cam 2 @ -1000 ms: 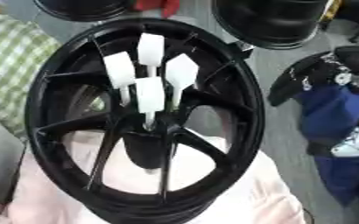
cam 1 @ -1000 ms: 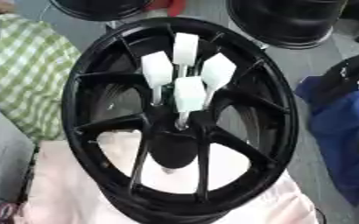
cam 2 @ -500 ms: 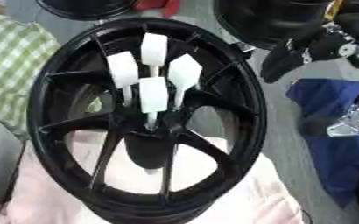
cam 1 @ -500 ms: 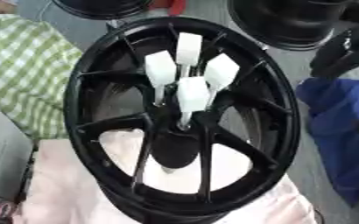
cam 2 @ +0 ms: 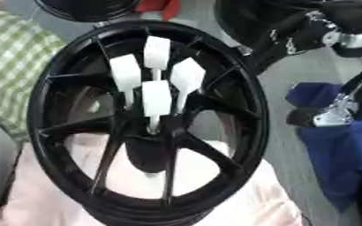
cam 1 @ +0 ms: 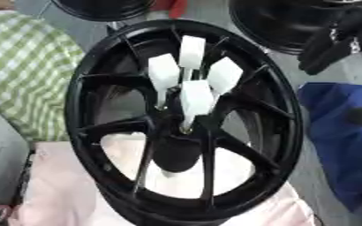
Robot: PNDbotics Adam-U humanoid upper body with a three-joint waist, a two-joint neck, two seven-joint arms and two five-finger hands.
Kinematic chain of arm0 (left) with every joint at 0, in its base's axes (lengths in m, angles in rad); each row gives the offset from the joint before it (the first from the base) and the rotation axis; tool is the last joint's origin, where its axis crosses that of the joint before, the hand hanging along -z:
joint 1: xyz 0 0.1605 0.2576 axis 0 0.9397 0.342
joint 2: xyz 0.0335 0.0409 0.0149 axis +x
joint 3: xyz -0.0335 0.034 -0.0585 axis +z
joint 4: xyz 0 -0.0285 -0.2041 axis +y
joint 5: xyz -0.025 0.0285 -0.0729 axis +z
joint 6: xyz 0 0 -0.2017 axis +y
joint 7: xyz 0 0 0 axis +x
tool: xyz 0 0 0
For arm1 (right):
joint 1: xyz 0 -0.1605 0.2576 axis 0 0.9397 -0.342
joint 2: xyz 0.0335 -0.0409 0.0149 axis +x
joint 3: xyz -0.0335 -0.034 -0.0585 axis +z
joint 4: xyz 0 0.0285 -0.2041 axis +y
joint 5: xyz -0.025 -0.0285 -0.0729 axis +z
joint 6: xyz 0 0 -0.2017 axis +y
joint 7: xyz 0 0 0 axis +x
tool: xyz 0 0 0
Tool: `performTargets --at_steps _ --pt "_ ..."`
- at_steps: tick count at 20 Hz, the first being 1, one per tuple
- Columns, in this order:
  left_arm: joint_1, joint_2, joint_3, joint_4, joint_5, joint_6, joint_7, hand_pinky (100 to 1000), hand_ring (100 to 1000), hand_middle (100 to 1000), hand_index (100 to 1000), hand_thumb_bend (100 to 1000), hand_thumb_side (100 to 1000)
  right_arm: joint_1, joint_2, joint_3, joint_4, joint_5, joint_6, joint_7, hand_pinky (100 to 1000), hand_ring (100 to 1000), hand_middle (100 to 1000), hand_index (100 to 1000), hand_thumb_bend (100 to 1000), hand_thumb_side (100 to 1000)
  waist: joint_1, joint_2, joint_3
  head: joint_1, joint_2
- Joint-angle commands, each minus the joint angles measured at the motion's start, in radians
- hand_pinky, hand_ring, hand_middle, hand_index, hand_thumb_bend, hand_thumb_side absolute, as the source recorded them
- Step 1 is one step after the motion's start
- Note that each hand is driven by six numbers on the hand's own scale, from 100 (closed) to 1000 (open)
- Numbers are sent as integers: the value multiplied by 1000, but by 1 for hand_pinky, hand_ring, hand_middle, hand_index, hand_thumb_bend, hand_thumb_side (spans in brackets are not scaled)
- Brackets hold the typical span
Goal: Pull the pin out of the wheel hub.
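A black wheel hub point(cam 1: 176, 185) was seen standing at the middle of the scene, its spokes running in to a dark centre. Four white pins point(cam 1: 196, 98) were seated in the hub, clustered just above the centre, their broad heads pointing up and their thin stems going down into the hub. The wheel's near rim was set on a pale pink cloth point(cam 1: 60, 194); a green checked cloth point(cam 1: 22, 66) was spread to the left and a blue cloth point(cam 1: 338, 145) to the right.

The right hand point(cam 2: 292, 42) was held at the far right, well apart from the pins, reaching in from the upper right over a second dark wheel point(cam 1: 280, 22). Its fingers were spread. The left hand was not shown.
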Motion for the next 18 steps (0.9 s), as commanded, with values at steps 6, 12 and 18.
performTargets --at_steps 6,12,18 --pt "-21 25 -2 -21 3 -4 -6 895 652 574 806 188 608 -28 6 0 -11 26 -67 107 818 786 729 825 437 305 -2 -3 30 -44 -21" --pt "-21 25 -2 -21 3 -4 -6 895 652 574 806 188 608 -28 7 4 -11 37 -67 97 818 786 729 825 437 305 -2 -3 32 -44 -22" --pt "-32 25 -3 -21 -1 -6 -7 896 649 572 806 184 614 -50 44 -21 -11 79 -22 50 817 785 726 832 451 284 -14 27 58 -73 -29"
